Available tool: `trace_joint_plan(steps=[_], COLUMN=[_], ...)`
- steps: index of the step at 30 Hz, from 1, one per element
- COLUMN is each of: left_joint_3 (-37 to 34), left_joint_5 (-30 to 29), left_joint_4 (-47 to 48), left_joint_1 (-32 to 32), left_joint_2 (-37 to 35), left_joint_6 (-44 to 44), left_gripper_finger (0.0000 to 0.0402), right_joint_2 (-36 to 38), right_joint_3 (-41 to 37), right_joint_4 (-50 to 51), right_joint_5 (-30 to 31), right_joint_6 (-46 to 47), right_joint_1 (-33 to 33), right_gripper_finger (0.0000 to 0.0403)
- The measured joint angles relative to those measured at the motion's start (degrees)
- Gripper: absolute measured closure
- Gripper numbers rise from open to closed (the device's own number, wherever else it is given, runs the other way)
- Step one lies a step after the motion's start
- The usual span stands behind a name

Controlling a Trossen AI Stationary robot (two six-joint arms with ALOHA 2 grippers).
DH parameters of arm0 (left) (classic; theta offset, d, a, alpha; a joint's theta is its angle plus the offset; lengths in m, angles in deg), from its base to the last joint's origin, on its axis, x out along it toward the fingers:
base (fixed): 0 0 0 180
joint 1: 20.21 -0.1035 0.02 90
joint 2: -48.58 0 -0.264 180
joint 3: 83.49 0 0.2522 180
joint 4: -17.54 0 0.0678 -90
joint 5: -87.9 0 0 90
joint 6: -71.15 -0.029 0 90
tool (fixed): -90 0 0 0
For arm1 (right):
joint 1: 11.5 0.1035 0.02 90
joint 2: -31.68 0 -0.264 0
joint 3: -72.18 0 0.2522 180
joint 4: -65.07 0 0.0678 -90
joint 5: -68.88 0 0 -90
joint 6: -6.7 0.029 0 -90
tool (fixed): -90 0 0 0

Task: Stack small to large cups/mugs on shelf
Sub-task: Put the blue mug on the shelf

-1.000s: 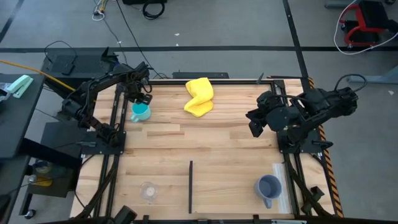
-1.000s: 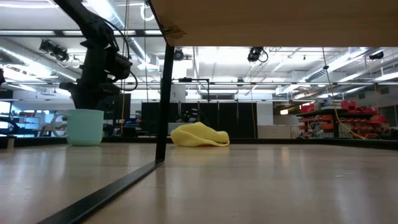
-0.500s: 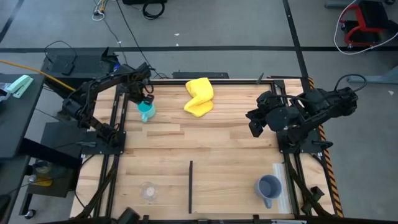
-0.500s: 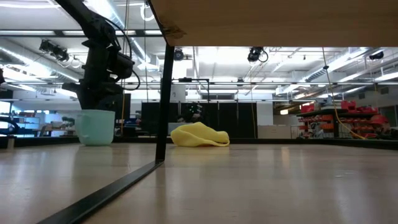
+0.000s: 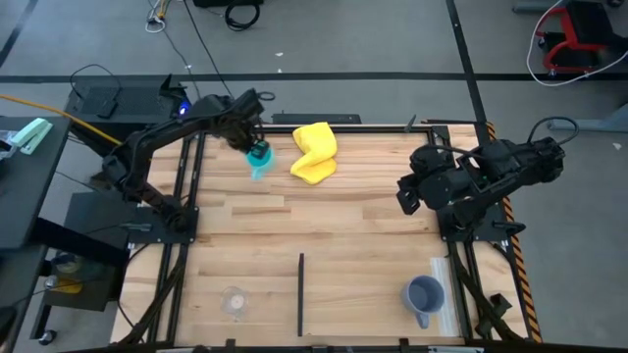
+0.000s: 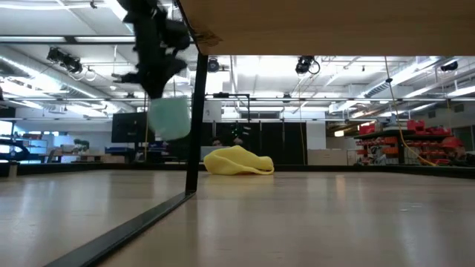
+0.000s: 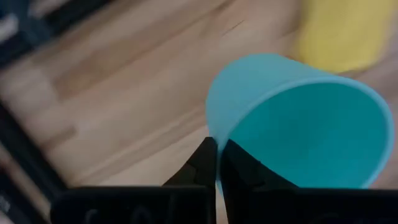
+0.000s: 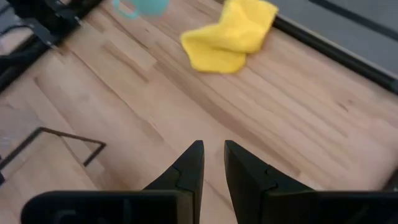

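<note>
The bright-blue mug [image 5: 259,159] hangs above the table's far left part, just left of the yellow cloth [image 5: 314,152], with my left gripper [image 5: 253,145] shut on it. In the low view the mug [image 6: 169,117] is clear of the wood. The clear glass cup [image 5: 234,301] stands near the front left. The grey-blue mug [image 5: 424,294] stands at the front right, handle toward the near edge. My right gripper [image 8: 212,155] waits open over the table's right side, holding nothing. My left gripper pinches the mug's rim wall [image 7: 217,144] between its two fingers, one finger [image 7: 239,171] inside the cup and one [image 7: 200,165] outside. The fingers come from above. The mug hangs below them, lifted clear and slightly tilted.
The yellow cloth [image 6: 239,162] lies crumpled at the far middle. A thin black upright [image 6: 197,119] carries the wooden shelf board [image 6: 326,26] overhead; from above it shows as a dark bar [image 5: 300,294] at the front middle. Black frame rails run along both table sides.
My left gripper has taken hold of the bright-blue mug, which stood on the table a second ago. It has carried the mug up and toward the table's right, near the yellow cloth. The mug now hangs clear of the wood, slightly tipped.
</note>
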Motion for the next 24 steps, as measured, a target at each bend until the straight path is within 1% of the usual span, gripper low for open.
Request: trace_joint_plan(steps=[3, 7, 13, 17, 20, 24], left_joint_3=[6.38, 15.31, 30.13, 39.41, 44.91, 49.93], left_joint_5=[-0.18, -1.08, -0.99, -0.90, -0.90, -0.39], left_joint_4=[1.29, 5.83, 10.72, 14.53, 16.80, 17.69], left_joint_1=[3.09, 6.90, 13.09, 15.80, 17.30, 18.84], left_joint_2=[0.73, 4.61, 15.03, 22.62, 26.93, 30.59], left_joint_6=[1.84, 2.64, 1.97, 1.10, 0.68, 0.73], left_gripper_finger=[0.0390, 0.0390, 0.0390, 0.0390, 0.0390, 0.0390], right_joint_2=[0.03, 0.03, 0.03, 0.21, 0.70, 1.48], right_joint_3=[0.00, 0.00, 0.00, 0.00, 0.00, -1.00], right_joint_4=[0.11, 0.08, 0.08, 0.07, 0.07, 0.00], right_joint_5=[-1.46, -3.89, -4.42, -4.82, -5.29, -5.70], right_joint_6=[0.52, 1.69, 1.96, 2.74, 3.08, 4.67], right_joint_1=[0.00, 0.00, 0.00, 0.00, 0.02, 0.00], right_gripper_finger=[0.0331, 0.0331, 0.0332, 0.0338, 0.0347, 0.0362])
